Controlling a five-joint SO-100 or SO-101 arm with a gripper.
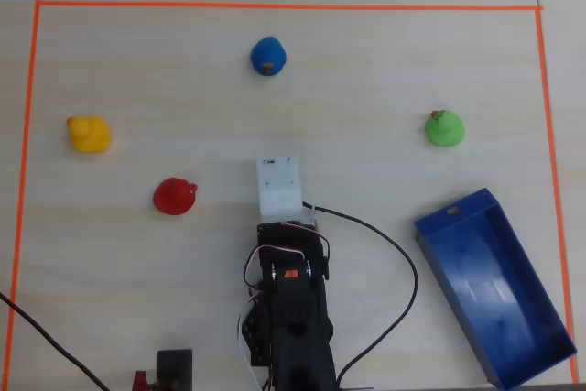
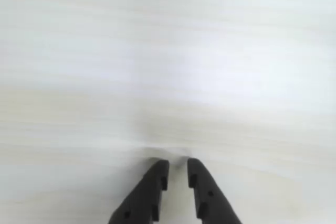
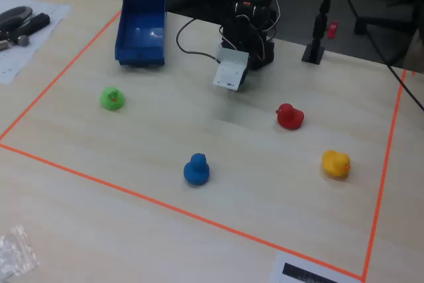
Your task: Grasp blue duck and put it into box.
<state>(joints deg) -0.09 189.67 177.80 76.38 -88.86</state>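
Arm folded back, four toy ducks spread over the pale wooden bench (image 1: 385,70).

The black two-finger hand (image 2: 178,170) hangs just above bare wood, its fingers nearly together with a narrow gap and nothing between them. In the overhead view the small rounded blue toy duck (image 1: 268,56) sits well ahead of the arm, near the far orange tape line. The long blue plastic box (image 1: 495,287) lies apart at lower right, with nothing visible inside it.

In the overhead view, the pale wood counter (image 1: 385,70) is carrying four ducks inside an orange tape border (image 1: 275,5): blue duck (image 1: 268,56) far, yellow duck (image 1: 89,135) left, red duck (image 1: 174,196) near-left, green duck (image 1: 444,127) right. The box (image 1: 494,286) is lying near-right.
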